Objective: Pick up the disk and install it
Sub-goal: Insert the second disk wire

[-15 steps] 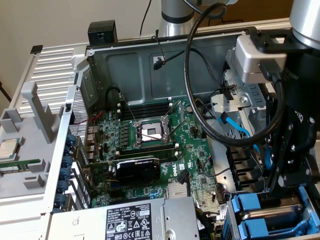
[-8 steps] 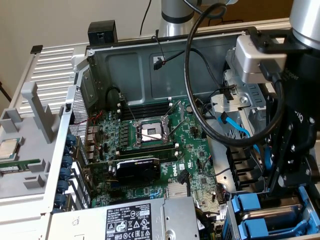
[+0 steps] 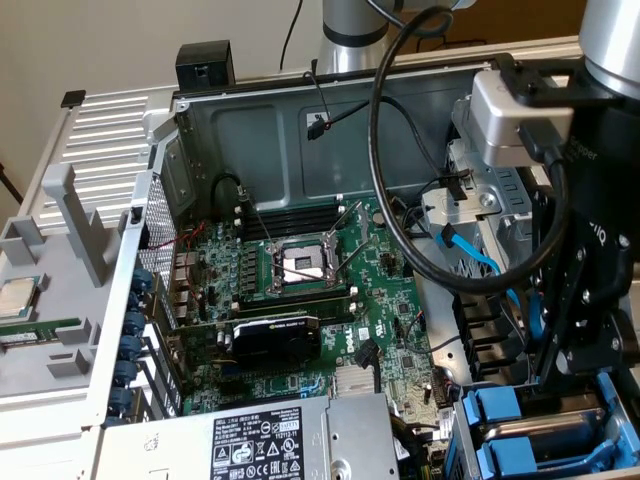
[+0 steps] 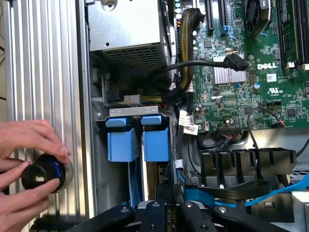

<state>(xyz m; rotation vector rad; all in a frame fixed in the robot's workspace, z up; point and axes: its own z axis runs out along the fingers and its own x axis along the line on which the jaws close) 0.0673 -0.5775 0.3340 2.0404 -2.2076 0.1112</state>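
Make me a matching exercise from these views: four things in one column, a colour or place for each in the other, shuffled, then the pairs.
1. drive carriers
2. motherboard
3. power supply
4. hand

A. green
B. bright blue
C. on a black knob, on the ribbed metal panel
D. grey box with a label, at the exterior view's bottom edge

Pairs: 1-B, 2-A, 3-D, 4-C

Case walls (image 3: 250,130) are dull grey sheet metal, motherboard (image 4: 251,82) is that usual matt green. Drive carriers (image 4: 137,140) look like smooth bright blue plastic. The knob (image 4: 169,212) is black, slightly glossy. Ribbed panel (image 4: 43,72) reads as brushed silver metal.
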